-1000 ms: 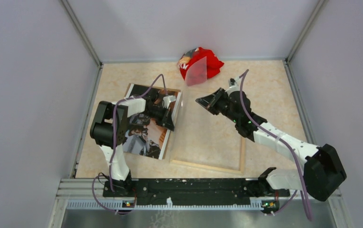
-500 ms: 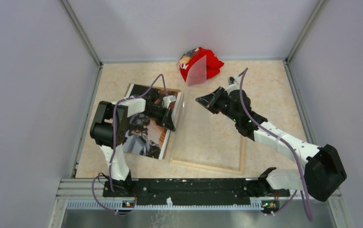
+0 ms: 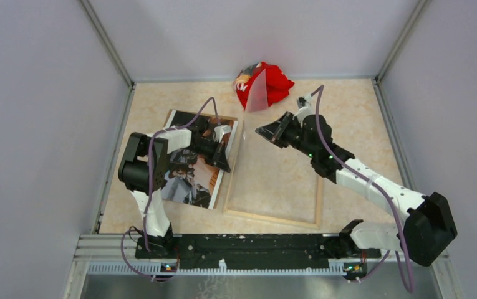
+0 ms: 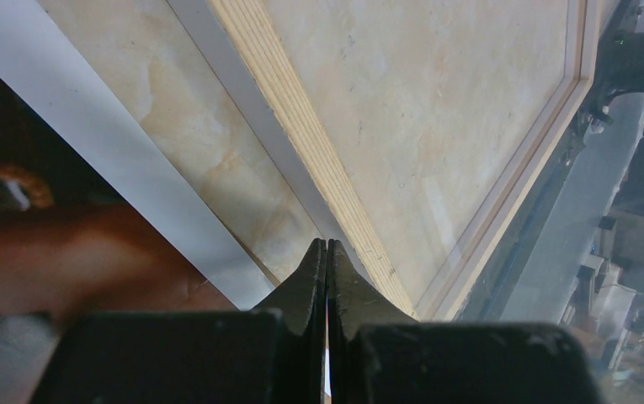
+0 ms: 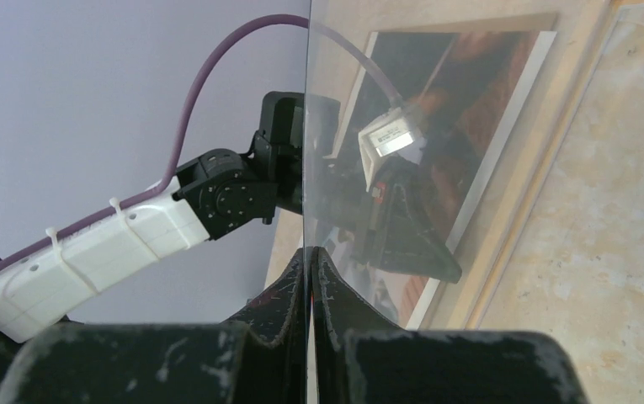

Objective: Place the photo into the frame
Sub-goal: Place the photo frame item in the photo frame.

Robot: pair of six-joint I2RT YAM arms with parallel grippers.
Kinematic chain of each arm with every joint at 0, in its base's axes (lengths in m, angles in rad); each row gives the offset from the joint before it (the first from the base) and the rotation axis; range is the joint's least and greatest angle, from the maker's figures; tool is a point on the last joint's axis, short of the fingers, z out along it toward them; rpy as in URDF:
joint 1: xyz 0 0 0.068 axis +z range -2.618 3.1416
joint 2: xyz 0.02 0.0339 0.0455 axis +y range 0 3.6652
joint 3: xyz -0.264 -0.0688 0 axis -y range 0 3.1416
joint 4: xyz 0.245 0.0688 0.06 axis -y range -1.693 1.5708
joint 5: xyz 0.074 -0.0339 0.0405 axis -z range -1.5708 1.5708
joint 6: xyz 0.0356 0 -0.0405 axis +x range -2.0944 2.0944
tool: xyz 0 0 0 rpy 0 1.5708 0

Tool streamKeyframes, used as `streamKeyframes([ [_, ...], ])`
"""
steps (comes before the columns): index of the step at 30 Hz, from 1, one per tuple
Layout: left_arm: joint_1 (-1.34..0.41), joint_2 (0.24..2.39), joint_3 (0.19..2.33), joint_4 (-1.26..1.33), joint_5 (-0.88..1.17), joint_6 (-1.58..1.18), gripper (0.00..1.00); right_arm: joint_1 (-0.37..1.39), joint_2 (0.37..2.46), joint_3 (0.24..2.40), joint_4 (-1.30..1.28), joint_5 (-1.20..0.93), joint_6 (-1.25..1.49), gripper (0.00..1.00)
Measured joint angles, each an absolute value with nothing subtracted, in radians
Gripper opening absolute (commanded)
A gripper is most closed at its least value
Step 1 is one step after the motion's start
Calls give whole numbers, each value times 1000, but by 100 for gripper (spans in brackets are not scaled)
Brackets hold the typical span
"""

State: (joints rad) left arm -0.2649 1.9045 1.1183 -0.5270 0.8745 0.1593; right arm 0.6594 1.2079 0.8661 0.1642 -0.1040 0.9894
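Note:
The photo (image 3: pixel 189 168), dark with orange-brown patches and a white border, lies flat on the table at the left. My left gripper (image 3: pixel 226 163) is shut, its tips down at the photo's right edge; in the left wrist view (image 4: pixel 327 246) nothing shows between the jaws. The frame (image 3: pixel 273 218) lies flat at centre, its pale wood edge (image 4: pixel 310 147) just right of the photo's border (image 4: pixel 91 143). My right gripper (image 3: pixel 262 132) is shut on the clear pane (image 3: pixel 255 96) and holds it tilted up steeply over the frame's left side. In the right wrist view (image 5: pixel 309 252) the pane's clear face spreads to the right from the fingers.
A crumpled red bag (image 3: pixel 274 82) lies at the back wall, behind the raised pane. Grey walls close the table on three sides. The left arm (image 5: pixel 116 244) and photo (image 5: pixel 470 84) show beyond the pane in the right wrist view.
My right gripper has moved slightly up and back, tilting the clear pane more upright. The left arm and the photo have not moved.

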Motion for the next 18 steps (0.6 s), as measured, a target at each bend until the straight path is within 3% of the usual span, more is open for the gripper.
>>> streamKeyframes([
  [18, -265, 1905, 1131, -529, 875, 159, 0, 666, 1221, 873, 144, -109, 976, 0],
])
